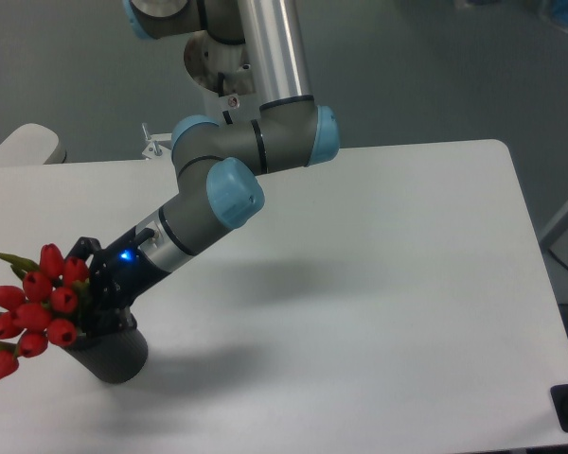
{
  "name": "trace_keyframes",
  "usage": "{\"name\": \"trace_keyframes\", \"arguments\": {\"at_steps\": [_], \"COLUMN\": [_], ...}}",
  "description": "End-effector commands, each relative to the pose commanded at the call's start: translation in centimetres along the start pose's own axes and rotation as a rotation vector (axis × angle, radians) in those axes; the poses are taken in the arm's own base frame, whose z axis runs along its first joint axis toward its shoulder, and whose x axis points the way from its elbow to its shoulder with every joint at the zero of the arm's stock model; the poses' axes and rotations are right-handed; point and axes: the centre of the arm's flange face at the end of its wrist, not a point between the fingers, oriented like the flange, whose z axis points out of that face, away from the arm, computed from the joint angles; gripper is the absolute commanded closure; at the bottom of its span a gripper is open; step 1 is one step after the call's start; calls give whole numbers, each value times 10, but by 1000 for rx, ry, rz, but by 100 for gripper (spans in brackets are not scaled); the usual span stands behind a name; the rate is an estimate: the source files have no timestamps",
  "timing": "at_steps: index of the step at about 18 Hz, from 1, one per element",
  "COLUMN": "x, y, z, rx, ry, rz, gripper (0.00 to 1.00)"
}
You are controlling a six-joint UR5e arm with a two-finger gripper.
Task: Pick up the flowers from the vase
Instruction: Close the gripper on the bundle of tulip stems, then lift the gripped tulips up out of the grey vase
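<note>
1. Tulip bunch (40,305): red closed buds with a few narrow green leaves, at the far left of the view. The heads lean out to the left, past the side of the vase. The lowest bud hangs near the left edge of the view.
2. Vase (112,352): short dark grey matt cylinder, upright on the white counter (379,312) near its front left corner. The stems run into its top; the opening is hidden behind the tool and buds.
3. Tool (87,301): black two-finger unit, directly above the vase mouth and against the right side of the bunch. Its fingers sit around the stems just below the buds. The jaws appear closed in on the stems, though the contact itself is hidden by the flowers. A blue light glows on the wrist just behind it.
4. Arm (218,189): grey links with light blue joint caps, slanting from the upper centre down-left to the tool.
</note>
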Motion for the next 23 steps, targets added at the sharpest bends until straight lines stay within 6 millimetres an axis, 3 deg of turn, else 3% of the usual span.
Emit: {"name": "trace_keyframes", "arguments": {"at_steps": [7,16,19,23], "x": [0,10,14,12], "y": [-10,-38,-50,-83], "z": [-19,-50,-60,-77], "rx": [16,40,50,91], "ry": [-26,-71,-85,-99], "rz": [-1,-34,-47,-65], "gripper": [52,52,52,52]}}
